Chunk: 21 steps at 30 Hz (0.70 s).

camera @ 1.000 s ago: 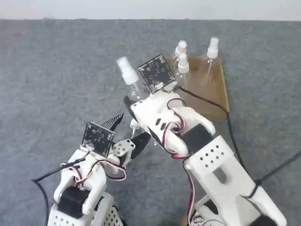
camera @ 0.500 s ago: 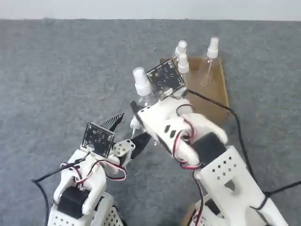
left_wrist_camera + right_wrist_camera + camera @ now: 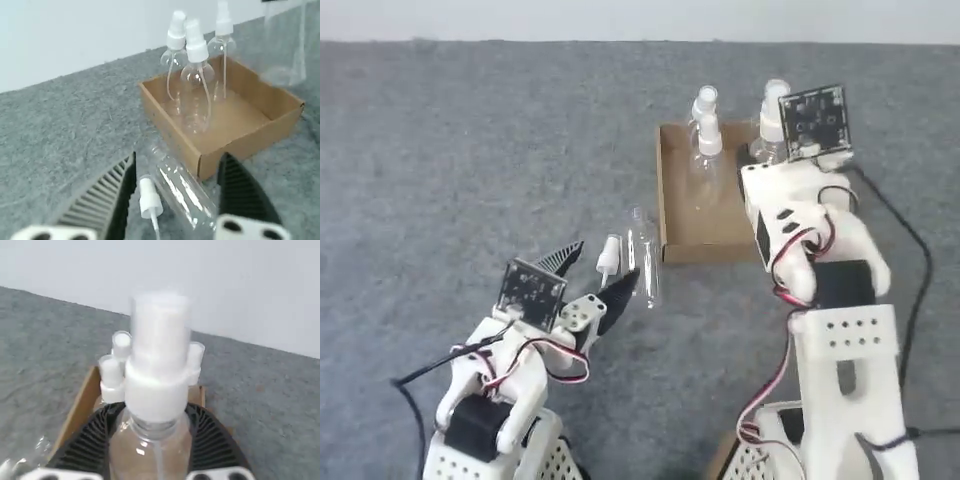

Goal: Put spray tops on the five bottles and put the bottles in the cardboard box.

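The grey desk [image 3: 470, 130] is carrying everything. In the upper right of the high view, the right pincer [image 3: 155, 437] is gripping an upright capped bottle [image 3: 157, 370] at the right side of the cardboard box [image 3: 663, 190]. Three capped bottles [image 3: 707, 145] are standing inside the box. At lower left, the left pincer [image 3: 599, 272] is gaping open, holding nothing. An uncapped bottle [image 3: 644, 262] and a loose spray top [image 3: 609, 256] are lying on the desk near its tips.
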Each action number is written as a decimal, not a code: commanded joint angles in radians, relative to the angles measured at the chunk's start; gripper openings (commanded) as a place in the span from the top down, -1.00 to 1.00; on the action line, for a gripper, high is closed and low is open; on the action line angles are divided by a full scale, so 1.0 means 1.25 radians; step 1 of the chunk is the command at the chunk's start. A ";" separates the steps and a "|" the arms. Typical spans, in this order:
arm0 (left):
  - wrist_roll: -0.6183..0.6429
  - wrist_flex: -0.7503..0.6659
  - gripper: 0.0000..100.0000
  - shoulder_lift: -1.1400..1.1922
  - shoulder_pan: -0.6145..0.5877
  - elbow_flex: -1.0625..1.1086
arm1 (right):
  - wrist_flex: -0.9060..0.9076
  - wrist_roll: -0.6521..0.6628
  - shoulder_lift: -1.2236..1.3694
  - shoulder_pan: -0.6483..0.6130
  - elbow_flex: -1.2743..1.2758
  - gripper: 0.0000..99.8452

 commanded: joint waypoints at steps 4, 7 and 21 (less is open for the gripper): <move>-0.001 -0.037 0.88 -0.015 -0.070 -0.006 | -0.296 0.010 0.051 0.039 0.122 0.99; -0.001 -0.056 0.98 -0.015 -0.097 0.002 | -0.400 0.010 0.139 0.074 0.124 0.99; -0.001 -0.083 0.98 -0.015 -0.096 0.028 | -0.643 -0.052 0.416 0.082 0.129 0.99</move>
